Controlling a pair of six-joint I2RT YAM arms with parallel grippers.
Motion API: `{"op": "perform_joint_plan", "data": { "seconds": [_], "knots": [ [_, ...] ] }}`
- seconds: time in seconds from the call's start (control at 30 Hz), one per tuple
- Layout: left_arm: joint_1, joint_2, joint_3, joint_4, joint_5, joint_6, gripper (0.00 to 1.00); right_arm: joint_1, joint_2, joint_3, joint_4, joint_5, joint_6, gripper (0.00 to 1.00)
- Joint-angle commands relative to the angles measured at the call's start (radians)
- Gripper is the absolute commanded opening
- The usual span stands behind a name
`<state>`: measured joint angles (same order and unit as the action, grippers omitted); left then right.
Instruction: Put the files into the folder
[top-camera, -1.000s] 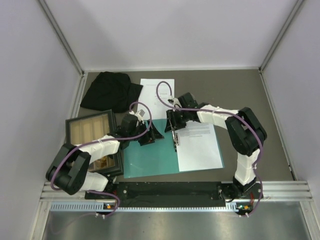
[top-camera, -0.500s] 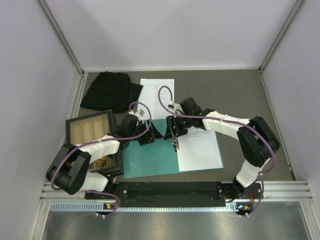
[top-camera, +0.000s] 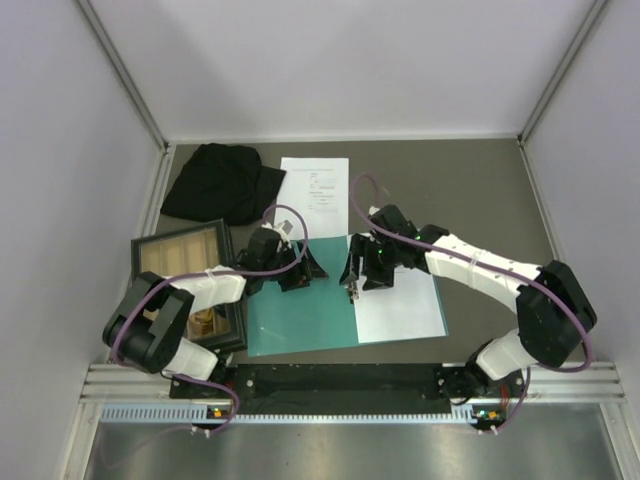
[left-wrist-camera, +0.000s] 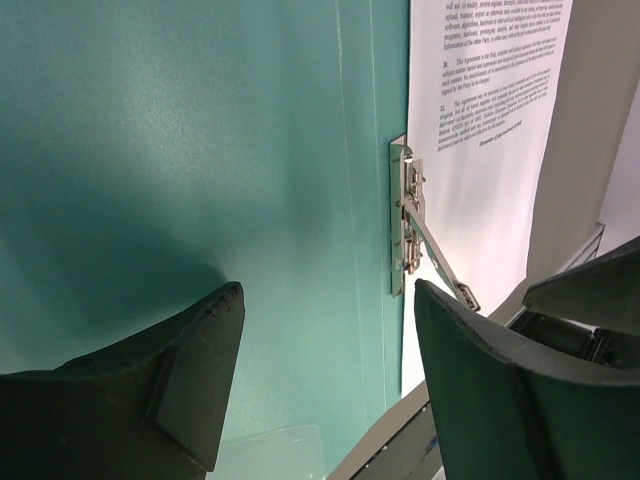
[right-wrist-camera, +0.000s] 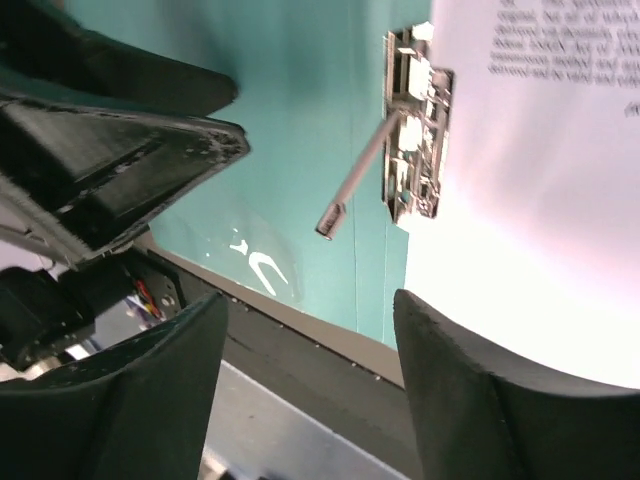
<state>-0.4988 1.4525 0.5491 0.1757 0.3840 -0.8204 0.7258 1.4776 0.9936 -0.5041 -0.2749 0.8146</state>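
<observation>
Open teal folder lies flat on a dark grey table, near its front edge, long axis left to right, its metal clip running front to back. One white sheet covers its right half; another sheet lies further back. Left gripper and right gripper hover over the folder, jaws spread, holding nothing. Pale walls enclose the table

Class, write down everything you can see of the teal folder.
The folder is thin teal-green card with a slight sheen, lying open and flat on the dark table. A silver metal clip sits by its centre fold, lever swung out. A white printed sheet covers the right half; the left half is bare. The open left gripper and right gripper hang over it, apparently not touching.
</observation>
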Motion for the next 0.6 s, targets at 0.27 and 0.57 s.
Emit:
{"op": "perform_joint_plan", "data": {
  "seconds": [0.27,0.57],
  "knots": [
    [-0.023,-0.004,0.051,-0.012,-0.053,0.055,0.70,-0.002,-0.002,-0.061,0.053,0.048,0.369,0.34],
    [-0.033,0.002,0.061,-0.005,-0.053,0.058,0.69,-0.006,0.012,-0.087,0.116,0.049,0.423,0.29]
  ]
}}
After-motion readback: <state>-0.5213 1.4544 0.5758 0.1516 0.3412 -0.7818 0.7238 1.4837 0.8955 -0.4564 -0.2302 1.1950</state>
